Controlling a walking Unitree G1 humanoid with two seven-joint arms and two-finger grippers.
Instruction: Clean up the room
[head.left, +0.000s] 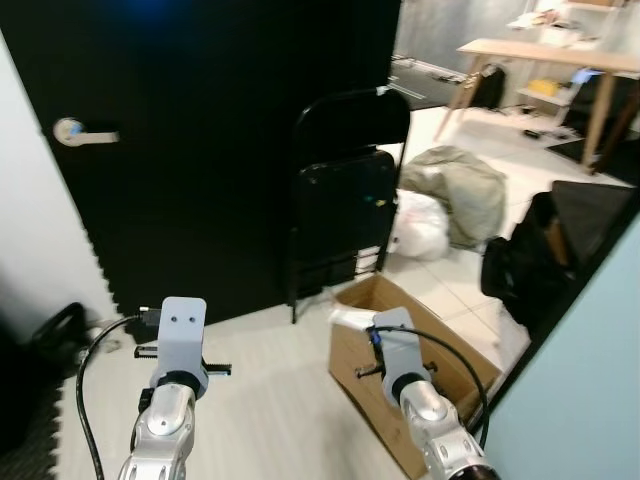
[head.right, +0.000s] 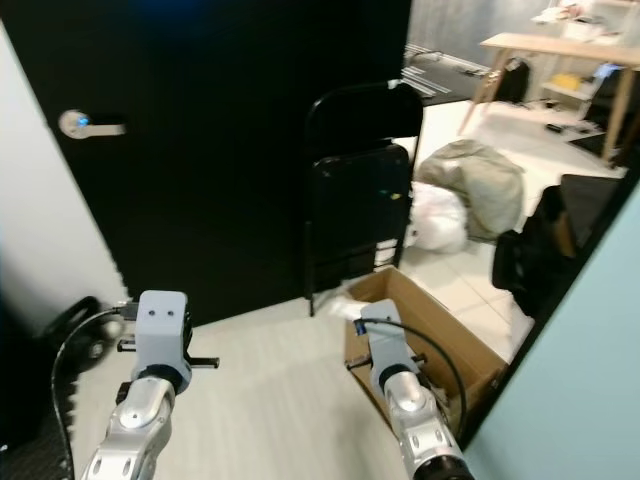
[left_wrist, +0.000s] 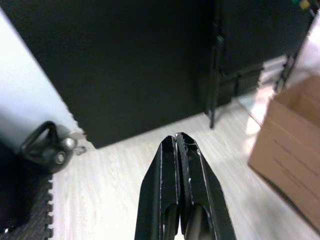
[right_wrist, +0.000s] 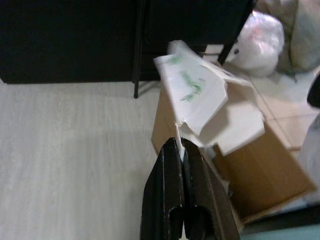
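One sheet of crumpled white paper (right_wrist: 210, 107) is pinched by its near edge between the pressed-together fingers of the right gripper (right_wrist: 181, 145), and it fans out ahead of them, short of the open cardboard box (head.left: 455, 365) on the floor. So the paper's drop point lies below and well forward of those fingers, and carrying it to the box looks like the next move. Over bare floor (head.left: 270, 400) to the box's left, the left gripper (left_wrist: 179, 142) holds nothing, its fingers closed together, farther from the box than the right
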